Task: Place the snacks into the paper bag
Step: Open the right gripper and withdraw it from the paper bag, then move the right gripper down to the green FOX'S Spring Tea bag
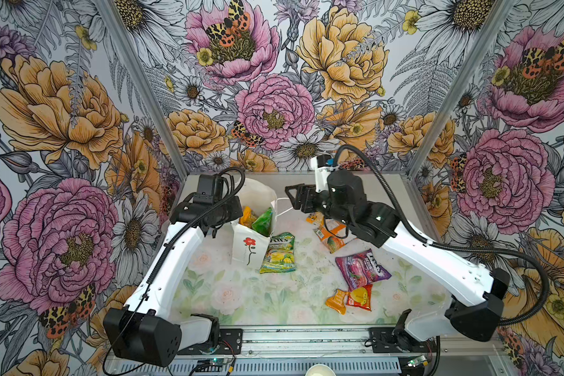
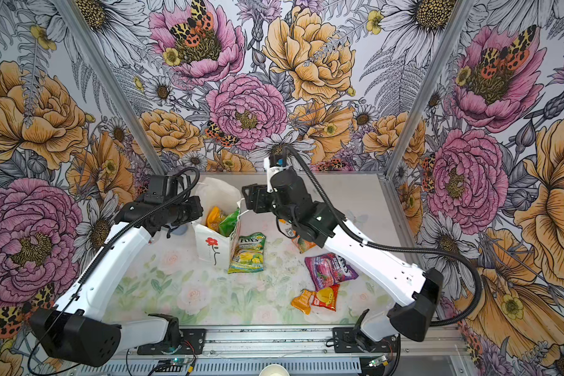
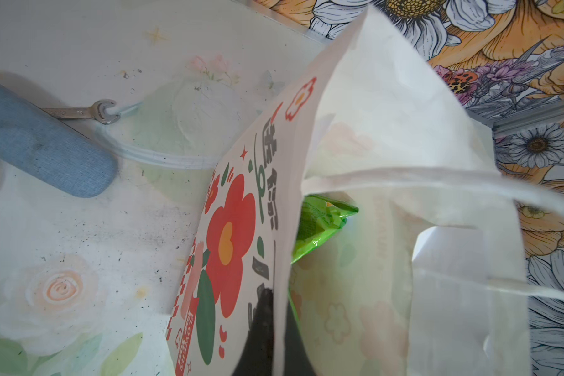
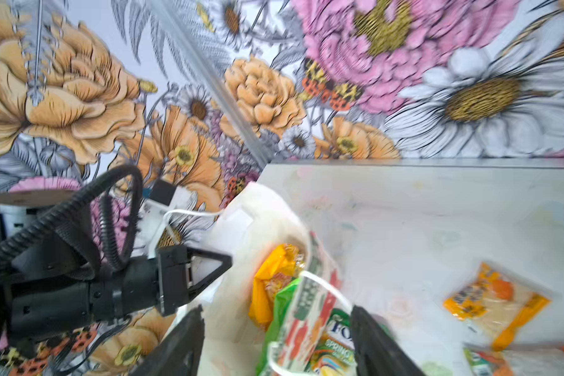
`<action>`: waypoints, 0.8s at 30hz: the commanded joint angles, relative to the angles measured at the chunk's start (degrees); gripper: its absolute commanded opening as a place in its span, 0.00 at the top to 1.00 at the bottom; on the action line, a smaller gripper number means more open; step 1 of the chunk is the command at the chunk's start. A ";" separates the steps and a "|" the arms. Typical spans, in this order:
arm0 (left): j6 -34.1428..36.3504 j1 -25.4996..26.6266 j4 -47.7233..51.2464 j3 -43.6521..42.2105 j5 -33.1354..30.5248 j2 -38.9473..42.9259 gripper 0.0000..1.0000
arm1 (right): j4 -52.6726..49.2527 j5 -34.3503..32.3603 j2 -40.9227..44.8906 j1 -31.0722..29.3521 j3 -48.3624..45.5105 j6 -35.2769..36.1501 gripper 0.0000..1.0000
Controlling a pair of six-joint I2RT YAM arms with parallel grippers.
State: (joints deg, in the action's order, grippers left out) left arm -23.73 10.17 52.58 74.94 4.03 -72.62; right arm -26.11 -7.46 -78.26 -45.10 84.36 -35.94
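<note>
Hovering over paper bag (image 1: pixel 246 247), right gripper (image 1: pixel 290 197) agape.

from my screen the table (image 1: pixel 241 293) wears a pale mat printed with faint roses and leaves, speckled with dark scuffs. loud floral wallpaper (image 1: pixel 274 107) of pink and orange blooms, daisies and spotted moths covers all three walls, split at the corners by grey metal posts (image 1: pixel 139 81). in the left wrist view i see a blue cloth-textured case (image 3: pixel 46 146) lying flat on the mat. a small open-ended spanner (image 3: pixel 88 112) pokes out from beside it, its open end touching a clear curved plastic rim (image 3: pixel 163 158); i can't tell what that rim belongs to. along the front runs a ribbed metal rail (image 1: pixel 306 341), and a white round rim (image 1: pixel 318 371) sits cut off at the picture's edge.
</note>
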 commanded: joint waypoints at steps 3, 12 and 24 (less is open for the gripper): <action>0.96 -2.66 -2.63 -1.47 -1.84 3.12 1.00 | -2.26 -3.35 10.18 8.59 -15.31 -2.50 0.25; 0.88 -3.05 -5.21 -5.19 -1.71 5.77 1.00 | 2.20 3.60 7.36 9.32 -33.92 -14.68 0.19; 1.16 -3.88 -5.83 -6.89 -2.35 9.15 1.00 | 25.67 13.04 -18.80 0.37 -31.56 -21.79 0.18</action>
State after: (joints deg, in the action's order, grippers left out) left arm -23.57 6.87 50.78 67.90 3.36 -65.54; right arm -7.27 3.11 -94.83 -44.40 49.60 -55.86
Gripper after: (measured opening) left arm 0.047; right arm 0.828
